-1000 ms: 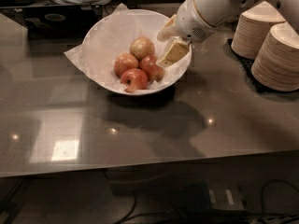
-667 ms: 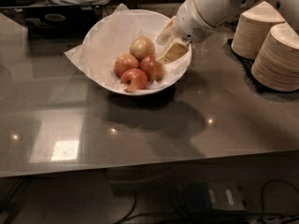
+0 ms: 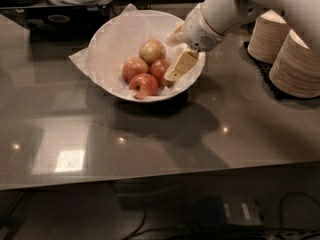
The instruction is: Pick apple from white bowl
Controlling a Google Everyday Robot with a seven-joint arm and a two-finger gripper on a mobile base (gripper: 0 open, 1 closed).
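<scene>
Your gripper [image 3: 172, 58] — spread, empty — beside the round red apple [image 3: 158, 68] in the paper-lined white bowl [image 3: 107, 40]; plate stacks [image 3: 295, 59] nearby

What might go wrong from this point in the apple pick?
The tool hangs inside the white bowl, at its right side, beside the apple. The apples lie packed and touching, so closing may well catch the yellowish-tan apple or knock the target away. The paper liner lies crinkled close by the tool and might get pinched and lifted along.

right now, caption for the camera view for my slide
Gripper beside the deep red apple inside the paper-lined white bowl on a grey counter
</scene>
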